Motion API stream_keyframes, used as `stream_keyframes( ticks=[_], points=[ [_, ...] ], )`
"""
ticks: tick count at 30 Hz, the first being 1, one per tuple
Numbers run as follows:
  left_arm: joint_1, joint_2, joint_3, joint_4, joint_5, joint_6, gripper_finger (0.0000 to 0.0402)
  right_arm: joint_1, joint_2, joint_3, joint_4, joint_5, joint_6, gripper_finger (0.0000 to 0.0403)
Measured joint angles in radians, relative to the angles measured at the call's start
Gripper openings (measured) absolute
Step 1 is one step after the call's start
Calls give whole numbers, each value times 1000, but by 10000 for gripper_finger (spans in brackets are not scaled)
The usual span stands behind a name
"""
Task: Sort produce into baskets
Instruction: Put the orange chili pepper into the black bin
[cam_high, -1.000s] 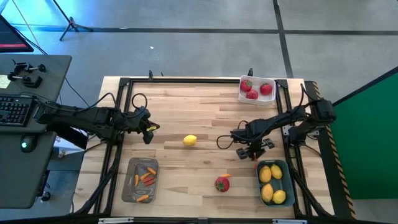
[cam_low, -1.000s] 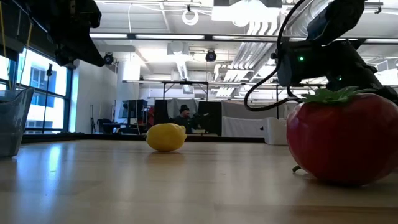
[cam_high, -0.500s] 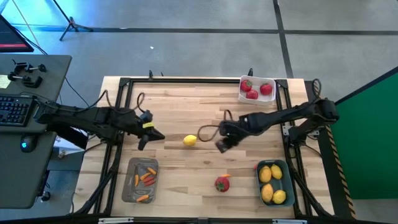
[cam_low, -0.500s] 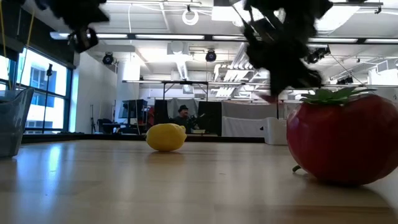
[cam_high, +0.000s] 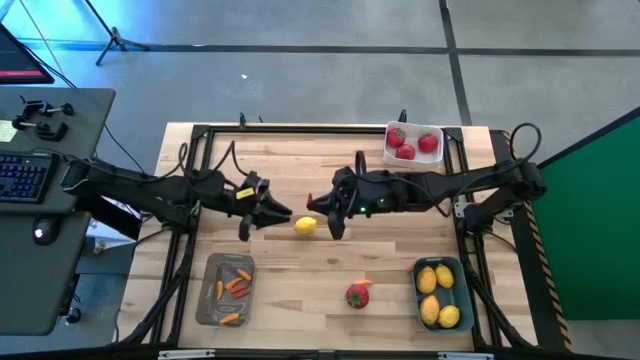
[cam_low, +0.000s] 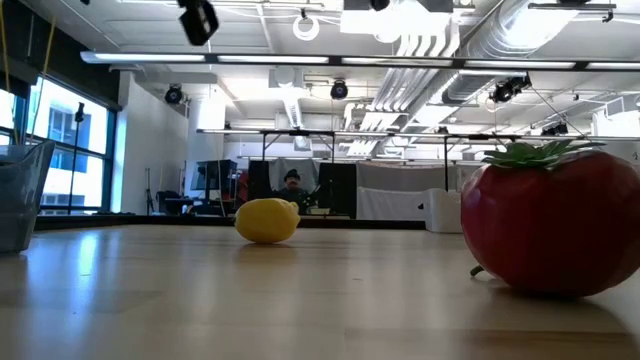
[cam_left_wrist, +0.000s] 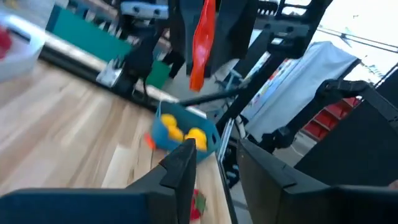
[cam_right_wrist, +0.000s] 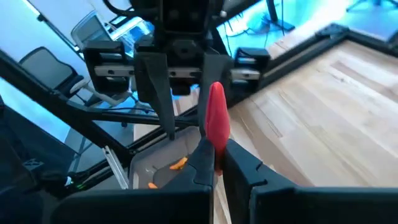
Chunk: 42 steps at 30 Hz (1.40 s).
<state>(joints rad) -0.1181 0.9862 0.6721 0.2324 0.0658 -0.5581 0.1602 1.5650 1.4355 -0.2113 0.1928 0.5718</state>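
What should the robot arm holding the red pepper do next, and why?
Probably hand it over. The right gripper is shut on the pepper, and the left gripper waits open right in front of it, above the table. The grey tray with the other peppers sits on the left arm's side.

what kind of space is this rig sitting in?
Most likely a robotics lab or workshop in an open industrial hall. Signs: exposed ceiling ducts and strip lights, a desk with a keyboard beside the wooden table, and a person seated at workstations in the background.
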Motion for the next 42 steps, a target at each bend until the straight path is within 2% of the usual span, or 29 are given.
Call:
stream_keyframes(
  ticks=[8, 19, 38, 42],
  points=[
    [23, 80, 103, 35, -60, 76, 124, 27, 5, 5, 1, -28, -38, 2],
    [37, 202, 192, 39, 86, 38, 124, 36, 28, 4, 28, -91, -55, 2],
    [19, 200, 198, 77, 89, 1, 120, 40, 32, 5, 54, -105, -83, 2],
    [27, 200, 199, 129, 134, -17, 120, 40, 33, 5, 57, -105, -83, 2]
  ],
)
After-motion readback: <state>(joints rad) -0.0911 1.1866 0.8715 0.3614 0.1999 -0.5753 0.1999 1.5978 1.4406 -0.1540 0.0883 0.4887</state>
